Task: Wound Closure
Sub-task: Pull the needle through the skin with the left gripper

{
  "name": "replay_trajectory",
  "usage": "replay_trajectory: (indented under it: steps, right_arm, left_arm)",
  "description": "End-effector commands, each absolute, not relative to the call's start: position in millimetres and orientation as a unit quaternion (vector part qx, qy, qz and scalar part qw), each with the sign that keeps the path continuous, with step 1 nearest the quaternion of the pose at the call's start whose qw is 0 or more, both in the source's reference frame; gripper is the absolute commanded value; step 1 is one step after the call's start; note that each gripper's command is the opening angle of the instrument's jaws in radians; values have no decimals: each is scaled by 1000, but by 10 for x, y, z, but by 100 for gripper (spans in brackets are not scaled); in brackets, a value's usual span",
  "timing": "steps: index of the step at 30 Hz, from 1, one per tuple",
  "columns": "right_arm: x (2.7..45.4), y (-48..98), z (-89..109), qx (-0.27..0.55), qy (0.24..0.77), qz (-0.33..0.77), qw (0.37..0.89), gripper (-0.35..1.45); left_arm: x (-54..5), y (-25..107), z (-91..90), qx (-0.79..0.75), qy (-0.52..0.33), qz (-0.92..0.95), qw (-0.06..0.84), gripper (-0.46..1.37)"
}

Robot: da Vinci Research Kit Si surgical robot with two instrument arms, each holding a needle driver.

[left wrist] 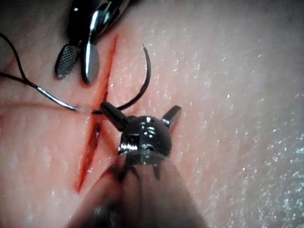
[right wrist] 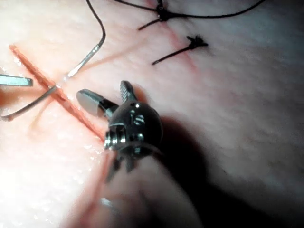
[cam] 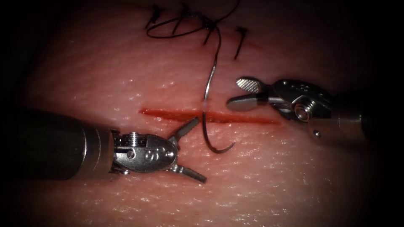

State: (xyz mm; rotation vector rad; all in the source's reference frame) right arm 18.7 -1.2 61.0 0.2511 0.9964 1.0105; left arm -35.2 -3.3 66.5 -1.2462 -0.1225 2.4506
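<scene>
Endoscope, left tool (cam: pixel 190 148): nearest the lens, jaws spread, empty, beside needle (cam: pixel 209 110).
Endoscope, right tool (cam: pixel 241 93): jaws parted, empty.
Left wrist, needle (left wrist: pixel 142 83): passed through both lips of cut (left wrist: pixel 97 123), tip out.
Right wrist, thread (right wrist: pixel 97 23): trailed to knots.
Step, judged: needle unheld; regrasp near exposed tip called for.

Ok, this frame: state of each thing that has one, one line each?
Left tool: jaws open, holding nothing, beside the needle.
Right tool: jaws open, holding nothing.
Needle: lies free across the cut, passing through the tissue at the cut, tip out on the near side.
Thread: trails slack from the needle to the knots.
Cut: open, unstitched.
Knots: tied, with cut ends sticking out.
</scene>
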Motion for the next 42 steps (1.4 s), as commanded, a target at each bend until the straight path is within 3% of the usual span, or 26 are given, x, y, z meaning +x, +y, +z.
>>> replay_trajectory:
  steps: [1,16,19,26,27,34,42]
  right_arm:
    - [186,-11,609,118,457,461,751,133]
    - [185,-11,608,119,457,461,751,131]
    - [185,-11,608,119,457,461,751,132]
    - [185,-12,608,119,457,461,751,131]
    - [185,-12,608,119,457,461,751,132]
    - [185,-12,606,119,456,461,752,131]
    - [186,-11,603,121,454,463,752,131]
  left_arm:
    - [-353,-33,666,-439,-51,878,185,91]
    - [-366,-17,665,-401,-129,902,99,78]
    - [-372,-12,667,-392,-146,905,81,67]
    - [-376,-2,672,-389,-162,901,103,-8]
    - [-376,-1,673,-394,-159,899,105,-35]
    - [-372,0,672,-434,-165,870,167,-35]
    - [-363,-7,664,-508,-255,774,281,-35]
